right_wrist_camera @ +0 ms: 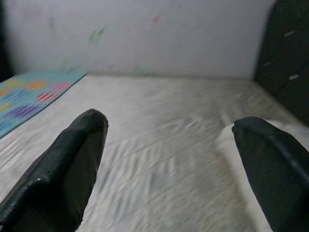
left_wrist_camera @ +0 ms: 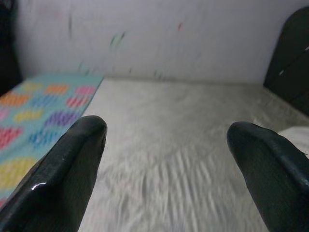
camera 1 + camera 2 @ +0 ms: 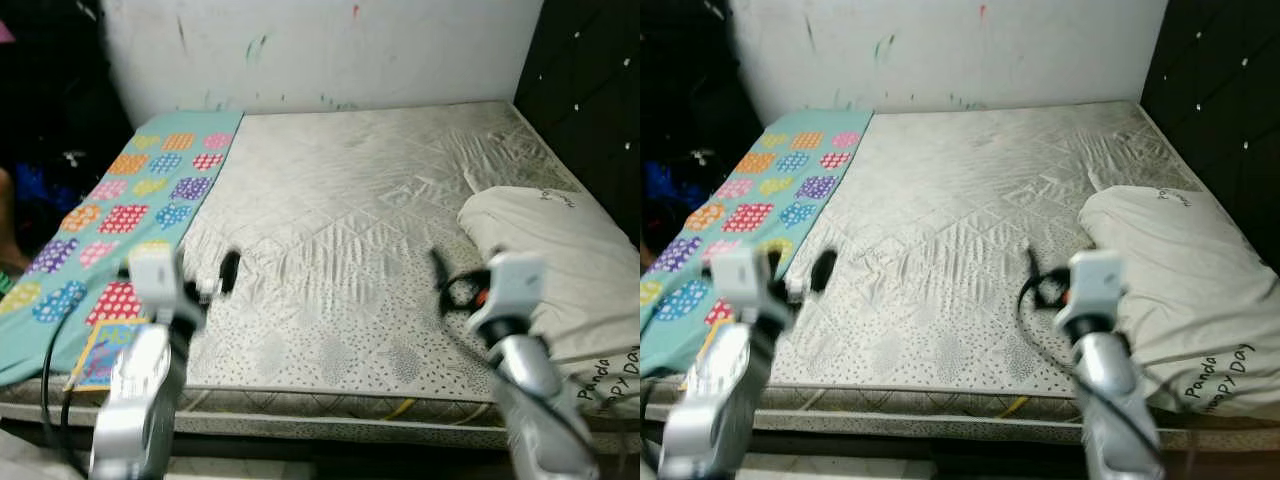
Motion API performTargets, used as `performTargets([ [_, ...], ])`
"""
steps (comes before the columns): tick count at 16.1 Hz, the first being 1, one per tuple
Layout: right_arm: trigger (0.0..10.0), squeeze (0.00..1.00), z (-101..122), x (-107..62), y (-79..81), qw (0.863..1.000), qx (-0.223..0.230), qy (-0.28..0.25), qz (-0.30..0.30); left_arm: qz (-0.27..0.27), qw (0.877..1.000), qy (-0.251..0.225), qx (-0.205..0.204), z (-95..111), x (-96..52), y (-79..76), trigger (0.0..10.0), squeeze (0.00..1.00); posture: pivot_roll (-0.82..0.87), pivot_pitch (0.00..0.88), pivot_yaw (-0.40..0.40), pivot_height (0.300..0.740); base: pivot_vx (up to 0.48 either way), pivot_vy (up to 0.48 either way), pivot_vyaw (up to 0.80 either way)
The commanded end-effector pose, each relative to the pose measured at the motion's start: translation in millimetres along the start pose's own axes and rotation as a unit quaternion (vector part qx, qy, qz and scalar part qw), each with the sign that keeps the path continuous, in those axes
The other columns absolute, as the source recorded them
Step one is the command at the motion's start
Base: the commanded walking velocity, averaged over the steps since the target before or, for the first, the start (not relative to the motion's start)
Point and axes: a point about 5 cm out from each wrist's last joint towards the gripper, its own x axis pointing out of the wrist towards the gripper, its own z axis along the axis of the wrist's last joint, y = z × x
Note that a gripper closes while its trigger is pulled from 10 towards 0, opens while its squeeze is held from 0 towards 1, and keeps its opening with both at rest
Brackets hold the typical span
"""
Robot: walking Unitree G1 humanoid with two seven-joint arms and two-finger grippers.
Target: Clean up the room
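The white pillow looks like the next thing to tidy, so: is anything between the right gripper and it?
Nothing visible. The right gripper, open, hangs over the grey quilted mattress just left of the white pillow, with bare mattress between them.

A bare bed (image 3: 350,260) with a quilted, grey-white mattress stands against a marked white wall. A teal sheet (image 3: 110,215) printed with coloured dotted patches lies along the bed's left side, reaching the far edge. A white pillow (image 3: 560,260) with dark lettering rests at the right side, beside the dark padded headboard (image 3: 590,100). A small picture book (image 3: 105,350) lies at the near left corner.
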Motion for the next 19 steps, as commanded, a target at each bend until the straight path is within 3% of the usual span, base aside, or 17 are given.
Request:
performTargets([
  [1, 10.0, 0.0, -10.4, 0.5, -3.9, 1.0, 0.006, 0.013, -0.021, 0.014, 1.0, 0.011, 0.003, -5.5, 0.5, 11.9, 10.0, 0.0, -0.18, 0.0, 0.108, 0.74, 0.0, 0.0, 0.0],
  [4, 10.0, 0.0, -18.7, -6.6, 5.8, 0.999, 0.009, 0.033, 0.01, 0.043, 0.999, 0.016, -0.007, -14.3, -11.1, 12.9, 10.0, 0.0, -0.12, 0.0, 0.051, 0.74, 0.0, 0.0, 0.0],
  [6, 10.0, 0.0, -22.6, -3.5, 22.9, 0.998, 0.009, 0.036, 0.055, 0.043, 0.999, 0.02, 0.013, -19.3, -26.3, 13.1, 10.0, 0.0, -0.08, 0.0, 0.019, 0.74, 0.0, 0.0, 0.0],
  [8, 10.0, 0.0, -20.4, 1.3, 27.3, 0.998, 0.014, 0.028, 0.061, 0.066, 0.998, 0.021, 0.015, -21.3, -38.6, 19.1, 10.0, 0.0, -0.06, 0.0, 0.012, 0.74, 0.0, 0.0, 0.0],
  [10, 10.0, 0.0, -23.4, -3.3, 23.5, 0.997, -0.01, 0.027, 0.075, 0.09, 0.995, 0.042, 0.03, -29.2, -64.7, 29.9, 10.0, 0.0, -0.05, 0.0, 0.006, 0.74, 0.0, 0.0, 0.0],
  [12, 10.0, 0.0, -29.6, -8.2, 14.4, 0.997, -0.014, 0.039, 0.064, 0.094, 0.994, 0.054, 0.033, -33.8, -76.1, 33.4, 10.0, 0.0, -0.04, 0.0, -0.003, 0.74, 0.0, 0.0, 0.0],
  [14, 10.0, 0.0, -28.1, -9.2, 10.8, 0.997, -0.019, 0.039, 0.069, 0.097, 0.993, 0.055, 0.031, -32.8, -76.9, 34.8, 10.0, 0.0, -0.06, 0.0, -0.002, 0.74, 0.0, 0.0, 0.0],
  [16, 10.0, 0.0, -24.1, -4.9, 7.0, 0.998, -0.023, 0.032, 0.058, 0.084, 0.995, 0.049, 0.025, -32.2, -64.9, 29.0, 10.0, 0.0, -0.09, 0.0, -0.003, 0.74, 0.0, 0.0, 0.0],
  [19, 10.0, 0.0, -20.1, -2.3, 8.8, 0.998, -0.019, 0.028, 0.056, 0.076, 0.996, 0.049, 0.016, -33.5, -58.9, 24.1, 10.0, 0.0, -0.11, 0.0, 0.012, 0.74, 0.0, 0.0, 0.0],
])
